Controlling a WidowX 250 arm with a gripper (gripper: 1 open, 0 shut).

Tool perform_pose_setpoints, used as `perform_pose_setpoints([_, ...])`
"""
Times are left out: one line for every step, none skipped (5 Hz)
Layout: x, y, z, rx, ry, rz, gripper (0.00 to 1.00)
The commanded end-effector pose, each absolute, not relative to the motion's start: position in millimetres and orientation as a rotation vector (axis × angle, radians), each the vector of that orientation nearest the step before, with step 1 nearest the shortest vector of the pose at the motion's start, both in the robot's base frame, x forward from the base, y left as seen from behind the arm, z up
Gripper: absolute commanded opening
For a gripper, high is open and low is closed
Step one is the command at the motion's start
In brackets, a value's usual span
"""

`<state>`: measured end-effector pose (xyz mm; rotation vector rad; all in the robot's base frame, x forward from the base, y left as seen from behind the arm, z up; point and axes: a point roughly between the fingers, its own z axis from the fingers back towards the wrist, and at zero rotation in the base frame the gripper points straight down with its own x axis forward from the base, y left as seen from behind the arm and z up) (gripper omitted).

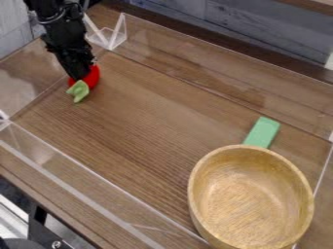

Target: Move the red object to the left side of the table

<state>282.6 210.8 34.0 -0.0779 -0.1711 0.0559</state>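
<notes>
Claw [76, 72] clamps red object [86, 78] on table [156, 117].

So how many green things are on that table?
2. A flat green block lies at the right, just above the wooden bowl. The green leafy end of the red object sits far left, under the tool. Nothing seems fully hidden.

Soft, even light; low-resolution, slightly blurry, faint acrylic glare.
</notes>
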Motion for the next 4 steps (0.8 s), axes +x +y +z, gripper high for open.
perform_pose_setpoints([282,210,31.9,-0.085,-0.168,0.038,0.0])
perform_pose_setpoints([282,209,30.3,-0.098,-0.161,0.01,0.0])
perform_pose_setpoints([282,210,25.9,-0.106,-0.158,0.047,0.0])
perform_pose_setpoints([282,209,21.6,-0.115,-0.155,0.084,0.0])
